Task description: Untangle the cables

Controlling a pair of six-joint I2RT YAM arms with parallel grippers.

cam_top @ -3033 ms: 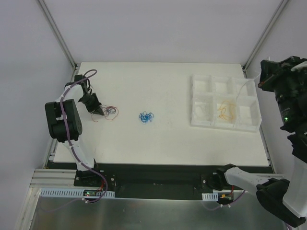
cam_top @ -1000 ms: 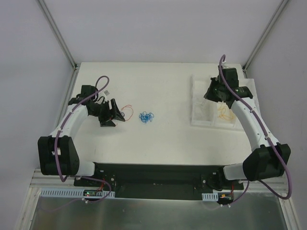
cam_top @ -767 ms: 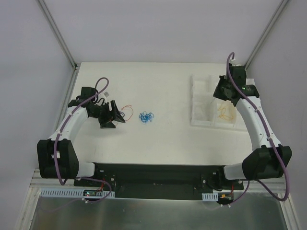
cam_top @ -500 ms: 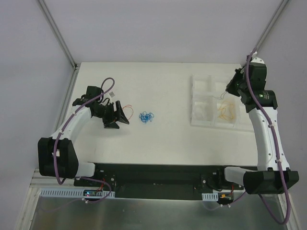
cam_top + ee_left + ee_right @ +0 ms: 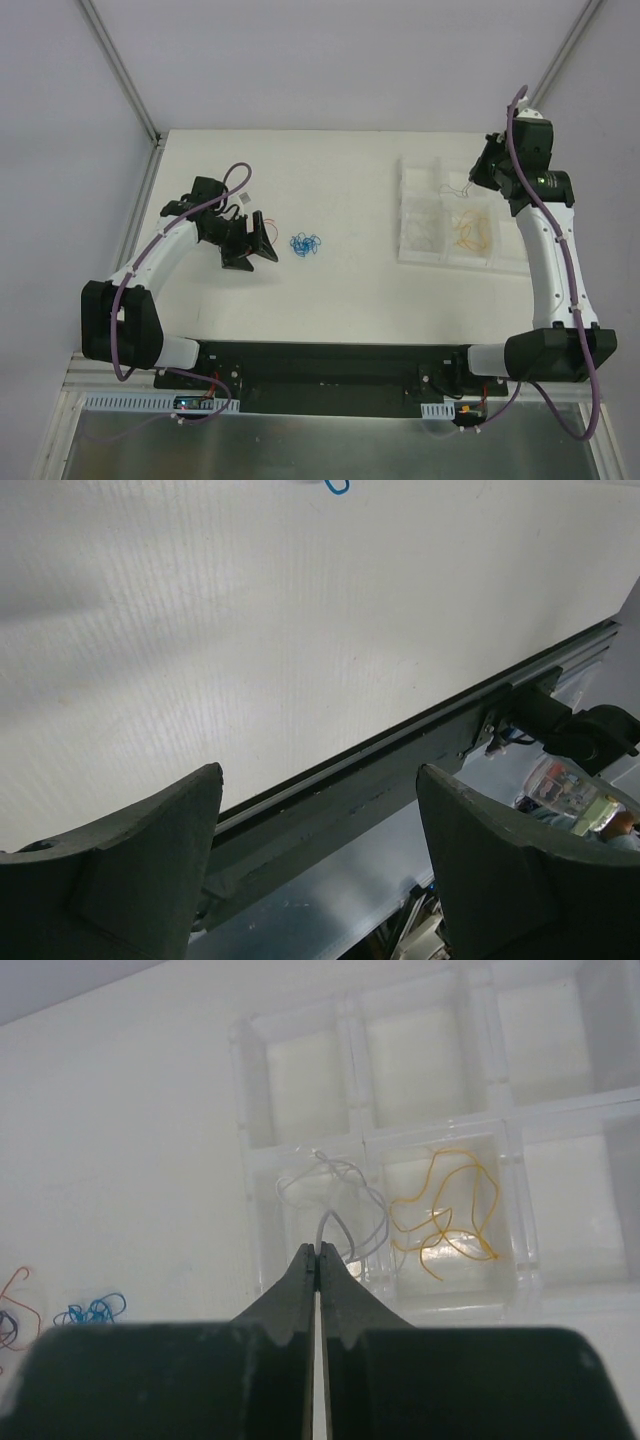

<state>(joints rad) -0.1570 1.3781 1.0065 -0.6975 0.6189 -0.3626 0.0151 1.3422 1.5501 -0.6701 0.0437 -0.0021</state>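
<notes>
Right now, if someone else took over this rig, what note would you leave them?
Left pincer: open and empty, low over the table, next to the red wire.
Right pincer: shut, apparently on the pale wire, raised over the tray.
Done: the yellow wire lies alone in one tray compartment. The rest of the pale wire hangs in the air above the tray.
Left: the blue bundle is tangled mid-table, and the red wire is on the table, not in the tray.
</notes>
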